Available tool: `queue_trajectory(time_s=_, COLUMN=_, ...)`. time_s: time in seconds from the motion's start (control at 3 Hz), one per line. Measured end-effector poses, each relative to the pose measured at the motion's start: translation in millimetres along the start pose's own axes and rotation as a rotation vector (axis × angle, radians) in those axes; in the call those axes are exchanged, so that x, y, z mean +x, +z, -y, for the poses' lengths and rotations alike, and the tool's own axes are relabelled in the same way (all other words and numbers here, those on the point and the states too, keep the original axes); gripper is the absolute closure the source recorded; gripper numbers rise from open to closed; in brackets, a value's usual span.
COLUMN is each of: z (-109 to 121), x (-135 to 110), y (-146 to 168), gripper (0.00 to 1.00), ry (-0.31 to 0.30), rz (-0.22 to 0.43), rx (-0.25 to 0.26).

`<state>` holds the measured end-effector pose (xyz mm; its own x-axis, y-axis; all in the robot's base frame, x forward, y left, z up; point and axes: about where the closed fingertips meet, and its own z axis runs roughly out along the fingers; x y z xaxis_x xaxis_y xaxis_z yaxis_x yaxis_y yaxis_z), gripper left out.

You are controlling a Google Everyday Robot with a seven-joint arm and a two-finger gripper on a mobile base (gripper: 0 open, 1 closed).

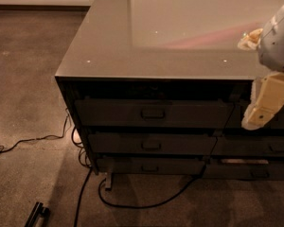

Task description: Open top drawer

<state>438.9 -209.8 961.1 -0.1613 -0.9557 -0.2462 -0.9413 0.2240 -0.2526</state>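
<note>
The top drawer is a wide, dark grey-brown front just under the cabinet's top, with a small rectangular pull handle at its centre. It sits flush with the fronts below it. Two lower drawers with like handles stack beneath it. My gripper hangs at the right edge of the view, cream coloured, in front of the cabinet's right column and well to the right of the handle, apart from the drawer.
The cabinet has a glossy flat top and a second drawer column on the right. Black cables run over the floor under and left of the cabinet. A dark bar lies at the bottom left.
</note>
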Motion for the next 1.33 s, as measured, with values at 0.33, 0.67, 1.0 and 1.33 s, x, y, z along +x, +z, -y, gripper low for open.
queue_trajectory(time_s=0.33, z=3.8, x=-2.6, y=26.0, gripper=0.0, ry=-0.007, rz=-0.035, rx=-0.013)
queue_trajectory(time_s=0.67, z=12.9, x=-10.5, y=62.9, gripper=0.0, ry=-0.042, rz=-0.094, rx=-0.029)
queue_trajectory(time_s=1.0, z=12.9, x=-10.6, y=62.9, gripper=0.0, ry=-0.042, rz=-0.094, rx=-0.029)
queue_trajectory(time_s=1.33, z=7.9, x=-24.9, y=72.5, gripper=0.0, ry=-0.092, rz=-0.086, rx=-0.045)
